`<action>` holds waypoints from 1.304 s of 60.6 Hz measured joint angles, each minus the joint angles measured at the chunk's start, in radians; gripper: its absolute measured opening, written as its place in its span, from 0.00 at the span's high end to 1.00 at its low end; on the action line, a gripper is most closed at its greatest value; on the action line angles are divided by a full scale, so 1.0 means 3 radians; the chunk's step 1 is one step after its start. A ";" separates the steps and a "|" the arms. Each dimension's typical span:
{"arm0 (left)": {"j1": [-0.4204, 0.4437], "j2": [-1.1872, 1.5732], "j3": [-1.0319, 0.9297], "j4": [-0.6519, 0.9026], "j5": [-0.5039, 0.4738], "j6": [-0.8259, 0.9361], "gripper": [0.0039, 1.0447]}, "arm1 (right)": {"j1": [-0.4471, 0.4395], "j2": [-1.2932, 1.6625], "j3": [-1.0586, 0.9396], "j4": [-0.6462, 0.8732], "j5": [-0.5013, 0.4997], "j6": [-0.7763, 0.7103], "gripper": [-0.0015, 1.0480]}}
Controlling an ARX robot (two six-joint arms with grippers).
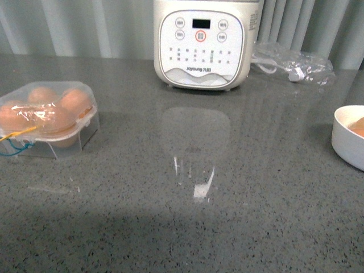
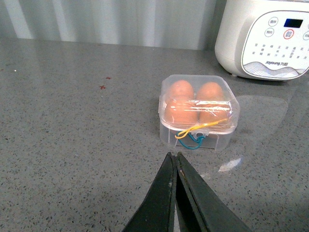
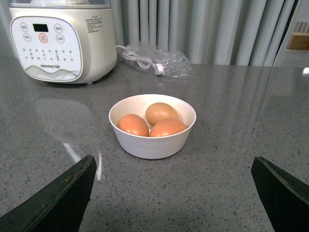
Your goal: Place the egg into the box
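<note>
The clear plastic box (image 1: 48, 122) sits at the left of the counter with its lid down over several brown eggs; a blue-yellow band hangs at its front. It also shows in the left wrist view (image 2: 199, 112). My left gripper (image 2: 174, 157) is shut and empty, a short way in front of the box. Three brown eggs (image 3: 150, 121) lie in a round white bowl (image 3: 152, 143), which shows at the right edge of the front view (image 1: 348, 136). My right gripper (image 3: 174, 166) is open wide and empty, in front of the bowl.
A white Joyoung cooker (image 1: 202, 42) stands at the back middle. A clear plastic bag with a cable (image 1: 293, 62) lies to its right. Grey curtains hang behind the counter.
</note>
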 joint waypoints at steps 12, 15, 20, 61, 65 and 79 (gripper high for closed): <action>-0.0001 -0.0201 -0.0070 -0.0130 0.0000 0.0000 0.97 | 0.0000 0.0000 0.0000 0.0000 0.0000 0.0000 0.07; 0.0000 -0.0239 -0.0081 -0.0155 0.0000 0.0000 0.97 | 0.0000 0.0000 0.0000 0.0000 0.0000 0.0000 0.07; -0.0001 -0.0310 -0.0113 -0.0153 0.0001 0.0000 0.97 | 0.0000 0.0000 0.0000 0.0000 0.0000 0.0000 0.07; 0.0000 -0.1092 -0.0113 -0.0888 -0.0001 -0.0003 0.91 | 0.0000 -0.0001 0.0000 0.0000 0.0000 0.0000 0.07; -0.0001 -0.1092 -0.0113 -0.0889 -0.0001 -0.0001 0.81 | 0.0000 0.0000 0.0000 0.0000 0.0000 0.0000 0.07; -0.0001 -0.1092 -0.0113 -0.0889 -0.0001 -0.0001 0.38 | 0.0000 0.0000 0.0000 0.0000 0.0000 0.0000 0.07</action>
